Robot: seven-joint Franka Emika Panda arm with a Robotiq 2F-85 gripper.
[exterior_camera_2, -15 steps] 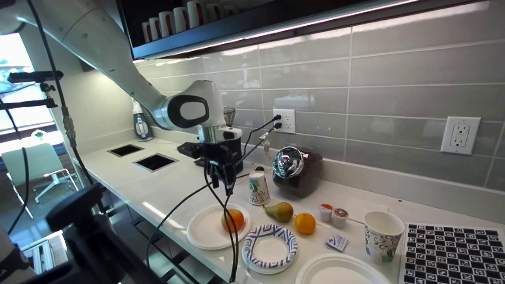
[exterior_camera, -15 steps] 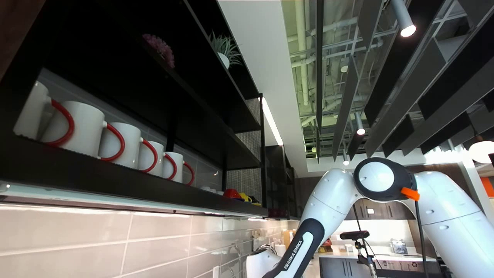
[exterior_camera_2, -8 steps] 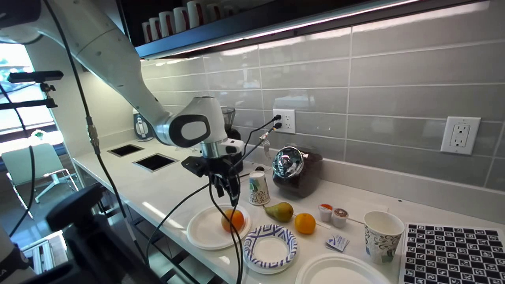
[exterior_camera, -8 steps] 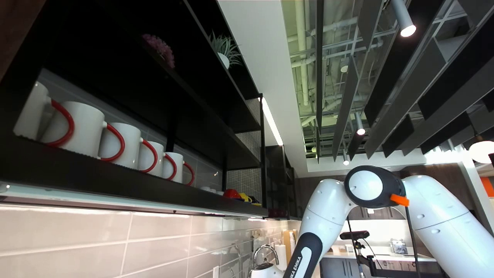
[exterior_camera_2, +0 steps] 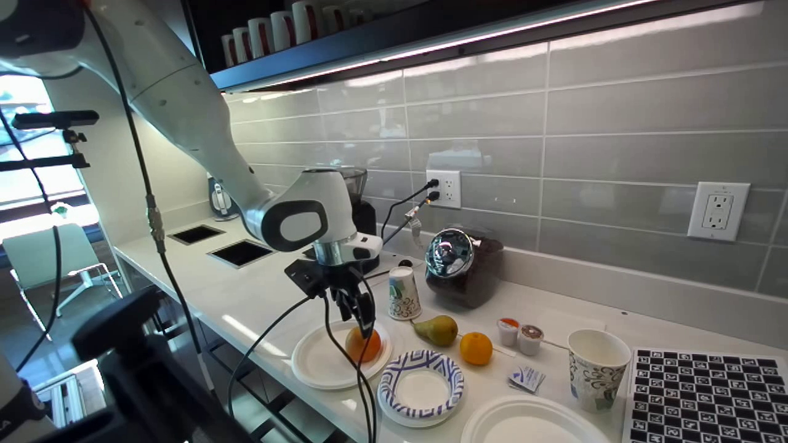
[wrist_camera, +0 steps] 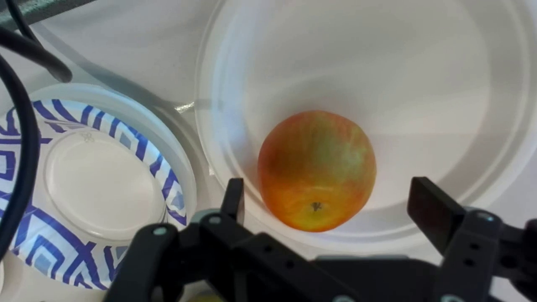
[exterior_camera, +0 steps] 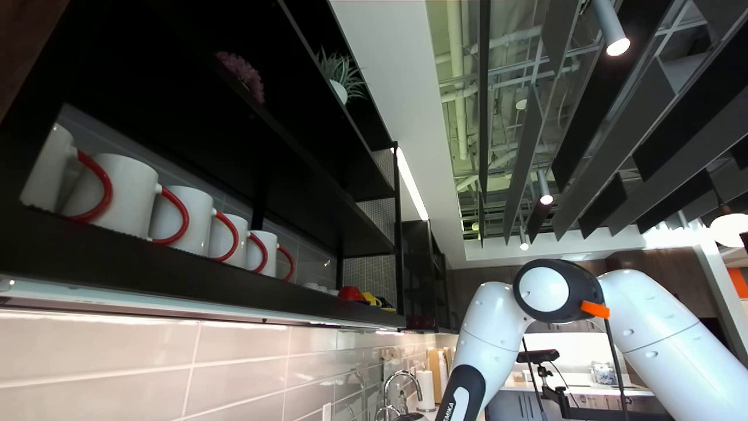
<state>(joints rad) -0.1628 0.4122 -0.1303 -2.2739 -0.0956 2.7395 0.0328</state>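
A red and yellow-green apple (wrist_camera: 316, 167) lies on a white plate (wrist_camera: 419, 75), its dark-marked end facing the lower part of the wrist view. My gripper (wrist_camera: 327, 186) stands open, with one finger on either side of the apple in that view and a gap on both sides; the right gap is wider. Nothing is held. In an exterior view the gripper (exterior_camera_2: 357, 323) hangs right above the apple (exterior_camera_2: 363, 346), overlapping its top. How much height separates them I cannot tell. A blue-patterned paper plate (wrist_camera: 100, 180) sits beside the white one.
Black cables (exterior_camera_2: 335, 344) hang from the wrist past the plates. Nearby are a pear (exterior_camera_2: 438, 330), an orange (exterior_camera_2: 476, 349), an upturned paper cup (exterior_camera_2: 403, 298), a jar (exterior_camera_2: 474, 277) and an upright cup (exterior_camera_2: 597, 369). A shelf (exterior_camera: 175, 263) with mugs runs along the wall above.
The arm has come down, and my gripper has lowered from well above the white plate to just over the apple. The fingers have stayed open; the fruit and plates have not moved.
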